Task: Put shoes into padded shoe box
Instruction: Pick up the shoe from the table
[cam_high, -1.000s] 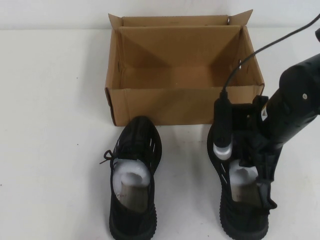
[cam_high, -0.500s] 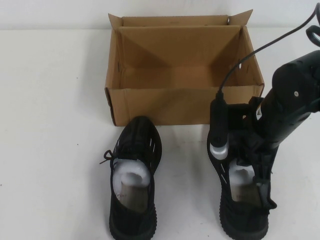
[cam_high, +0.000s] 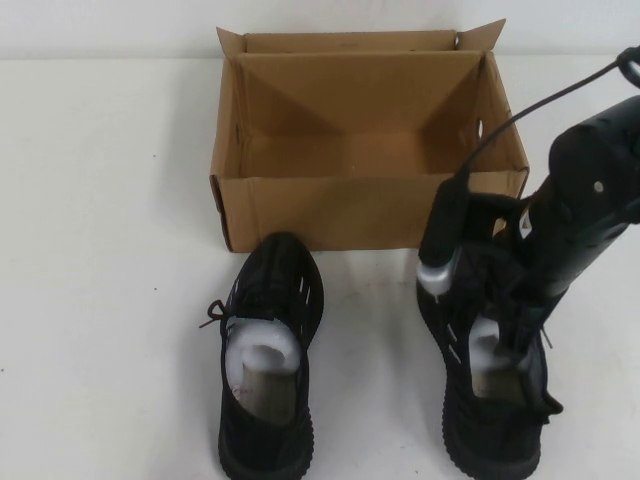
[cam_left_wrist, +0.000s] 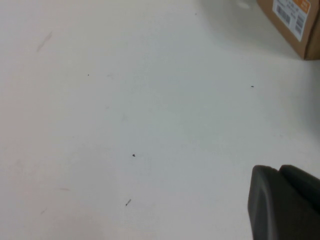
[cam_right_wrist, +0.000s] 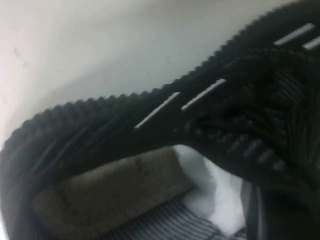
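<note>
Right gripper (cam_high: 512, 335): lower right of the high view, down in the mouth of the right shoe (cam_high: 490, 400); fingers drawn together and clamped on the shoe's tongue and collar edge.
Right shoe: lower right of the frame, toe toward the box, heel toward the bottom edge; slightly tilted; white paper stuffing (cam_high: 487, 345) visible inside. Right wrist view filled by its ribbed sole edge and white dash marks (cam_right_wrist: 200, 95).
Left shoe (cam_high: 268, 350): lower centre-left of the frame, flat on the table (cam_high: 100, 250), toe just short of the box's front wall; well apart from the right shoe; white stuffing inside, lace trailing to its left.
Cardboard shoe box (cam_high: 330, 210): upper centre of the frame, open, flaps up; interior bare cardboard.
Left gripper (cam_left_wrist: 285, 205): lower right corner of the left wrist view, above bare table; only a dark part visible, cannot tell whether apart or together.
Box corner with label (cam_left_wrist: 295, 20): upper right of the left wrist view.
</note>
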